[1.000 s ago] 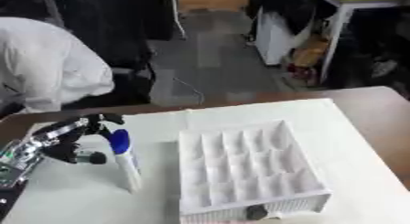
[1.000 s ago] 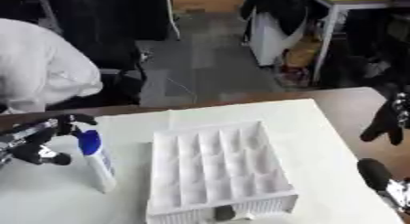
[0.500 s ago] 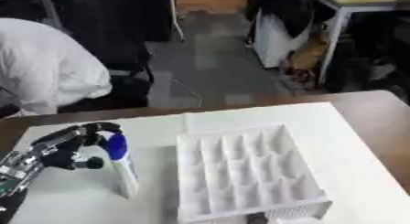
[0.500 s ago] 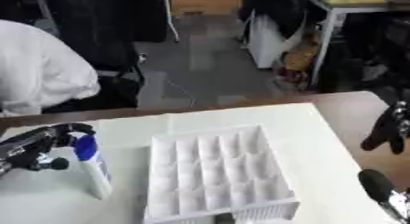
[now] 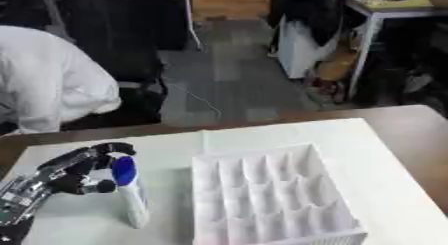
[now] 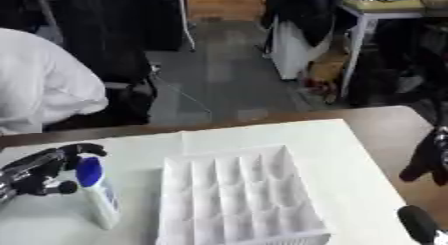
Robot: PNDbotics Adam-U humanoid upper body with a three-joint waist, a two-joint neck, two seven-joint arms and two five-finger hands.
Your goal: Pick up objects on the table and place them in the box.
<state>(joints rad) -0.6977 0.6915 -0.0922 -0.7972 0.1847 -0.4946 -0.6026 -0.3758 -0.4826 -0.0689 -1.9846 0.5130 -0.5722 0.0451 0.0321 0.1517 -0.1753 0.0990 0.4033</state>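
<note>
Here — left hand (image 5: 74, 171) open beside bottle (image 5: 129, 199)

One white bottle with a blue cap (image 5: 129, 194) stood on the table (image 5: 367, 139) beside one white box (image 5: 267, 199) divided into rows of compartments. Two robot hands were visible: the left hand (image 5: 61, 174) and the right hand (image 6: 429, 156).

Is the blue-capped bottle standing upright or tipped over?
Upright: the white bottle stands on its base, blue cap on top, beside the divided box, with the left hand open just beside its cap.
</note>
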